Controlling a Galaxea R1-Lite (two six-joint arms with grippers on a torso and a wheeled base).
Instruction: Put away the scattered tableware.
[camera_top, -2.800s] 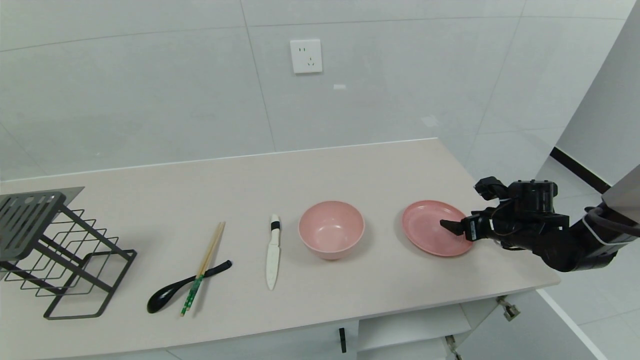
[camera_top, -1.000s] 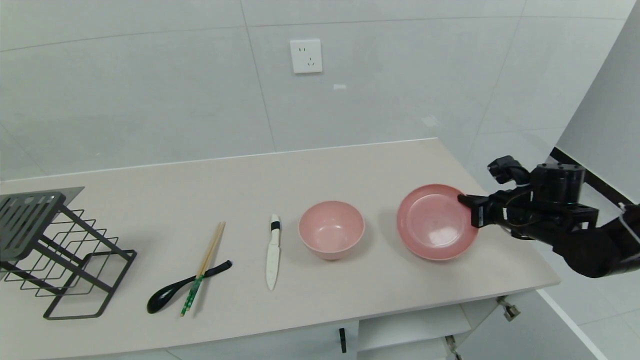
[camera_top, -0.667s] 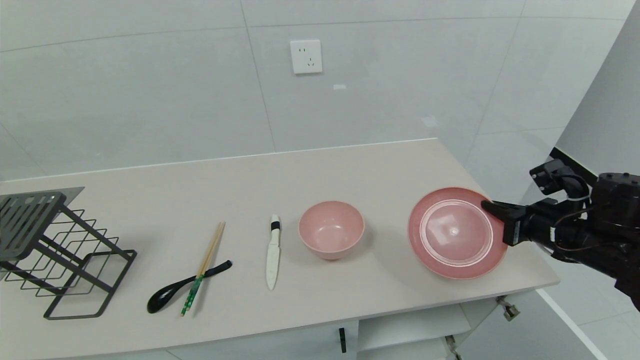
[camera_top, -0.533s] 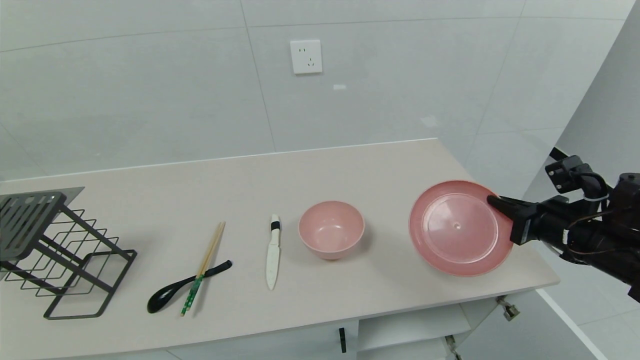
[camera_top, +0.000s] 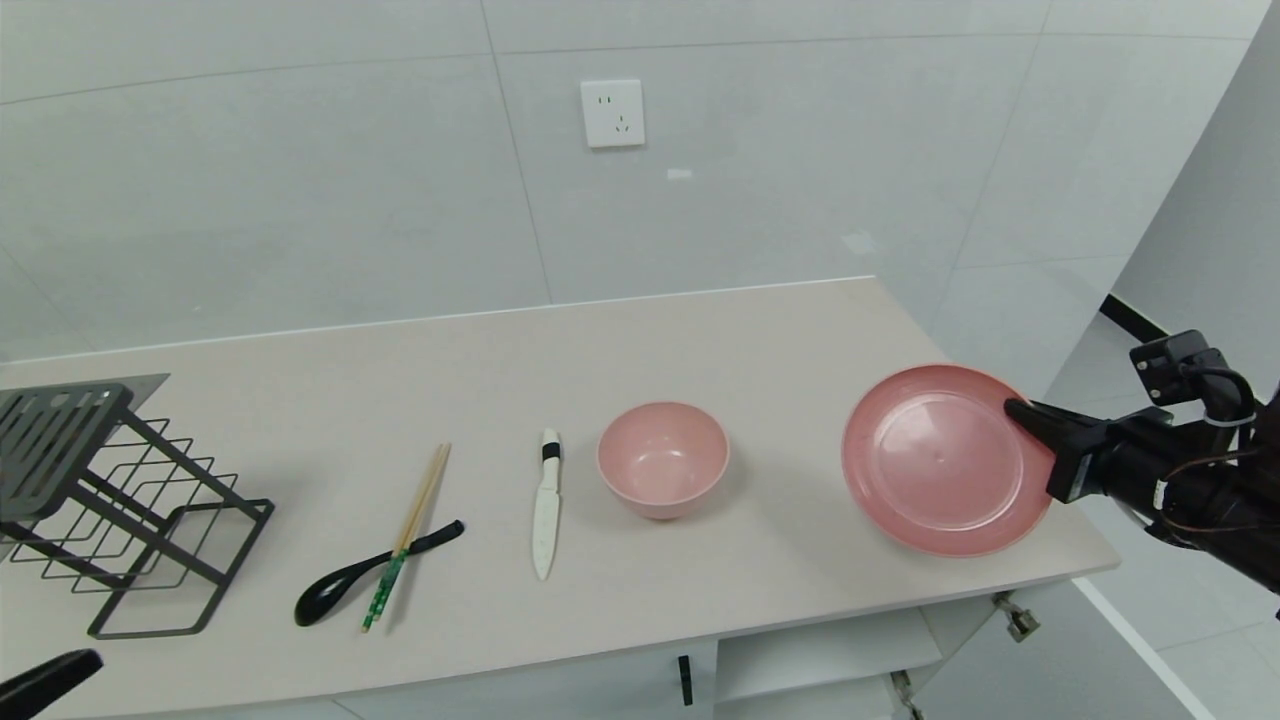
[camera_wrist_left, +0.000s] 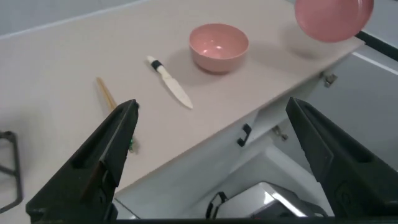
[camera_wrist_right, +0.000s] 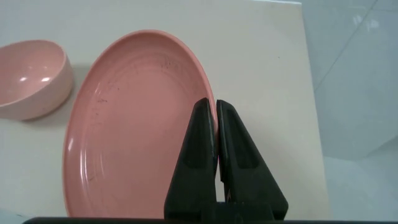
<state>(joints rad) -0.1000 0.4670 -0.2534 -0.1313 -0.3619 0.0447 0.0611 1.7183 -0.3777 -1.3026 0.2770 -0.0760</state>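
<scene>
Free passage over counter (camera_top: 700, 340) behind bowl (camera_top: 663, 458), knife (camera_top: 546, 505), chopsticks (camera_top: 407, 533); rack (camera_top: 55, 440) leftmost.

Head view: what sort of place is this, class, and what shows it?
Most likely a kitchen: a worktop against a tiled wall with a socket, a wire dish rack, and a bowl and plate.

The right hand (camera_top: 1020, 415) pinches the tilted pink plate (camera_top: 935, 460) by its rim, right of the pink bowl (camera_top: 662, 458).

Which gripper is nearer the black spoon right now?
Left. The left gripper hangs off the front edge of the counter, toward the spoon's end; the right gripper grips the plate at the opposite end.
</scene>
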